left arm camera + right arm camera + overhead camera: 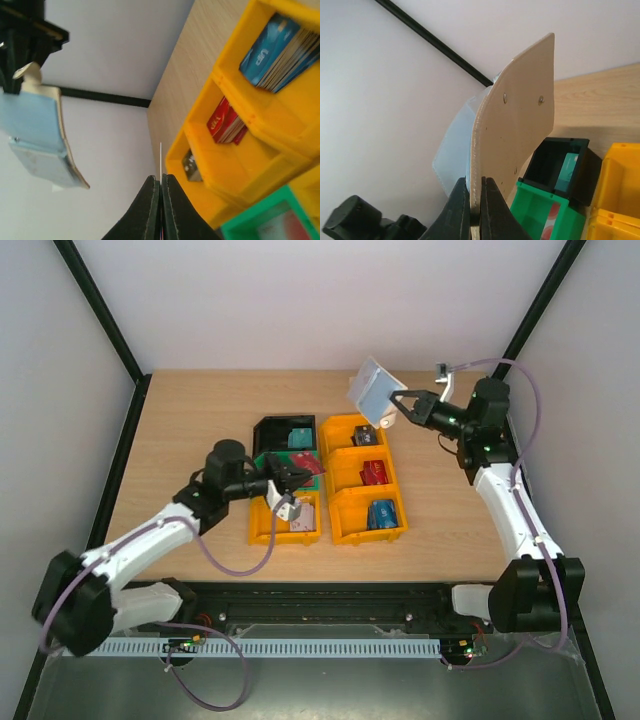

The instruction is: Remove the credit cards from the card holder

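Pale grey-blue, tan-edged flat card holder (372, 390) hangs above the wooden counter (180, 440), held by right tool (393, 410). The left tool (293, 480) is over the plastic bins (370, 535).
Left wrist shows left tool (161, 179) clamped on a thin, edge-on credit card (160, 157).
Right wrist: the holder's tan back (520, 115) is bowed and riveted, its bottom edge nipped by right tool (479, 182).

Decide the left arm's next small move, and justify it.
Probably lower the left fingers toward the orange plastic bin and open them: they pinch a thin plastic card edge-on, already free of the pale grey-blue card holder the right fingers hold aloft.
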